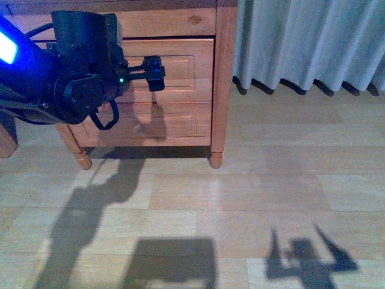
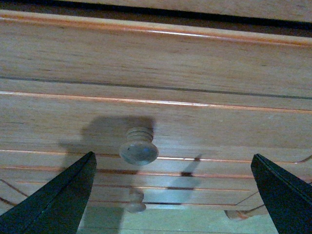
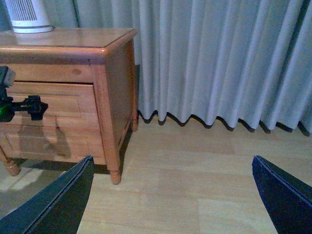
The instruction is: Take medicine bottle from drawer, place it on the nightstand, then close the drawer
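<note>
Front view – floor (image 1: 271, 180): pale wood-look planks, crossed by dark shadows of the rig.
Front view – curtain (image 1: 313, 42): grey folds hanging to the floor, to the right of the furniture.
Front view – nightstand (image 1: 224, 78): honey-brown cabinet on short turned legs, against the back of the scene.
Front view – drawer (image 1: 180, 69): upper panelled front, sitting flush in the frame.
Front view – left gripper (image 1: 155, 71): black, on an arm lit blue, held right in front of the drawer panel.
Left wrist view – knob (image 2: 139, 146): round wooden knob on the drawer (image 2: 234, 131), ahead of the gap between the two black fingers (image 2: 58, 200); neither touches it.
Left wrist view – left gripper state: spread wide, holding nothing.
Right wrist view – surroundings: nightstand (image 3: 105, 48) at one side with a white ribbed cylinder (image 3: 29, 17) on its top, curtain (image 3: 219, 63) beside it.
Right wrist view – right gripper (image 3: 173, 157): well apart from the cabinet, above bare floor, fingers (image 3: 287, 195) spread wide with nothing between them.
</note>
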Robot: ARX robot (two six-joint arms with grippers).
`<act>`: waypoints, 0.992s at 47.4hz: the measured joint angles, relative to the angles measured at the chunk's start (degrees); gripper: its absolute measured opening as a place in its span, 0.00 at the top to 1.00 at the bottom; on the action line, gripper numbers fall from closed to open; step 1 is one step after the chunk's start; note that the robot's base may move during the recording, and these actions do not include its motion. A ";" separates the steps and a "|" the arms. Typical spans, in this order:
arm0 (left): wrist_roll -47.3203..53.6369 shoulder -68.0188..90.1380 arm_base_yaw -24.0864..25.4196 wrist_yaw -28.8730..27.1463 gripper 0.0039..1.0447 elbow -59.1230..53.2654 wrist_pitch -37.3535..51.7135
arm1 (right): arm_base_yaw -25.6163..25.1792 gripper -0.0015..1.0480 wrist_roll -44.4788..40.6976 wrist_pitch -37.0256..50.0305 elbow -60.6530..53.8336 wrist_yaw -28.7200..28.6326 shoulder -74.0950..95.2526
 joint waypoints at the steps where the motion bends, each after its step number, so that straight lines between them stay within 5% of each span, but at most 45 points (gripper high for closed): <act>1: 0.02 0.24 0.00 0.00 0.06 0.35 0.00 | -0.02 0.07 0.00 0.00 0.00 0.00 0.00; 33: 1.11 5.35 0.35 0.57 0.06 7.48 -1.95 | 0.00 0.07 0.00 0.00 0.00 0.00 0.00; 47: 1.29 5.55 1.31 -0.02 0.45 7.58 -1.95 | 0.00 0.07 0.02 0.00 0.00 0.00 0.00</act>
